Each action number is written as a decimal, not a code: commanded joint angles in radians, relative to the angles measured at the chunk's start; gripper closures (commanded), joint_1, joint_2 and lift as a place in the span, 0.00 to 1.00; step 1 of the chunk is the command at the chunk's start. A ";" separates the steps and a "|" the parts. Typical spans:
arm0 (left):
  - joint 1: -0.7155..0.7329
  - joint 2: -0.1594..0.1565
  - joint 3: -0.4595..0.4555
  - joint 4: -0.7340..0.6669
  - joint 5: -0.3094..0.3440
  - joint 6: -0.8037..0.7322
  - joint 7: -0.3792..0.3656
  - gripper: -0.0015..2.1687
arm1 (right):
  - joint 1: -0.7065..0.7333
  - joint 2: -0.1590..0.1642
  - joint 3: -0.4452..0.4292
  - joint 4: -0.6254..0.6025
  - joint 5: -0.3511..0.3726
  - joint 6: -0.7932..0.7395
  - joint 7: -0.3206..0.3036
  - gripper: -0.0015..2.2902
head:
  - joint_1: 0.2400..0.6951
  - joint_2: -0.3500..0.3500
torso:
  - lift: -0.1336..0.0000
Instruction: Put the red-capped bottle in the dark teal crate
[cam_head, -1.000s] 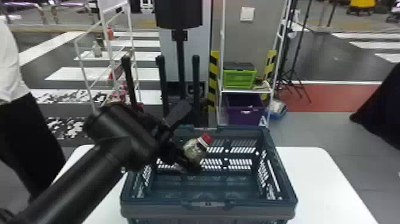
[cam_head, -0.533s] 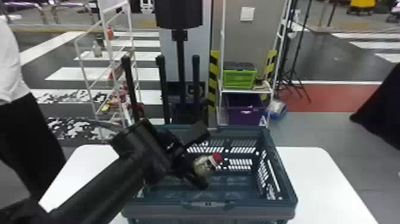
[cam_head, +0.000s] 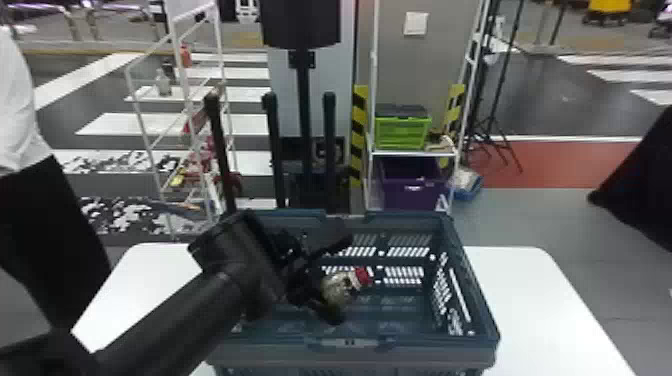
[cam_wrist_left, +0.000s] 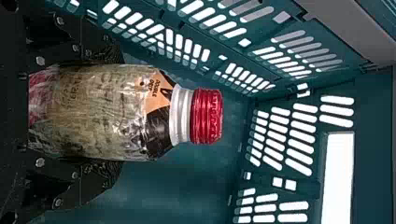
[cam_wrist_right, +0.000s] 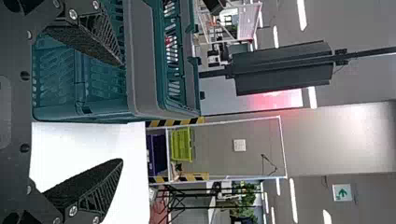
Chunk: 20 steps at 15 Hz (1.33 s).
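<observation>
In the head view my left gripper (cam_head: 332, 280) is inside the dark teal crate (cam_head: 350, 344), toward its left half, shut on the red-capped bottle (cam_head: 339, 289). The bottle tilts, its red cap pointing right and slightly up. Seen from the left wrist, the bottle (cam_wrist_left: 107, 112) lies between both fingers of the left gripper (cam_wrist_left: 112, 112), cap outward, with the crate's slotted walls (cam_wrist_left: 280, 140) around it. My right gripper (cam_wrist_right: 122, 112) stands open and holds nothing, outside the crate (cam_wrist_right: 144, 60) in the right wrist view.
The crate stands on a white table (cam_head: 530, 300). Beyond the table are a white rack (cam_head: 187, 100), a shelf holding a green crate (cam_head: 402, 132) with a purple bin (cam_head: 412, 182), and a dark upright stand (cam_head: 304, 110). A person stands at the left edge.
My left gripper has carried the bottle right and down, from near the crate's rear rim into the crate. The bottle has tipped further toward level. The crate has not moved.
</observation>
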 joint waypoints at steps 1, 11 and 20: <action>0.004 0.000 0.000 -0.001 0.000 -0.001 0.003 0.90 | -0.002 -0.002 0.000 -0.002 0.000 0.003 0.000 0.07 | 0.57 0.50 | 1.00; 0.047 0.031 0.035 -0.168 0.018 0.091 0.029 0.01 | 0.001 0.000 -0.001 -0.009 0.005 0.009 0.000 0.07 | 0.57 0.50 | 1.00; 0.334 0.097 0.515 -0.866 0.112 0.508 0.150 0.01 | 0.015 -0.014 -0.003 -0.029 0.003 0.027 0.000 0.07 | 0.57 0.50 | 1.00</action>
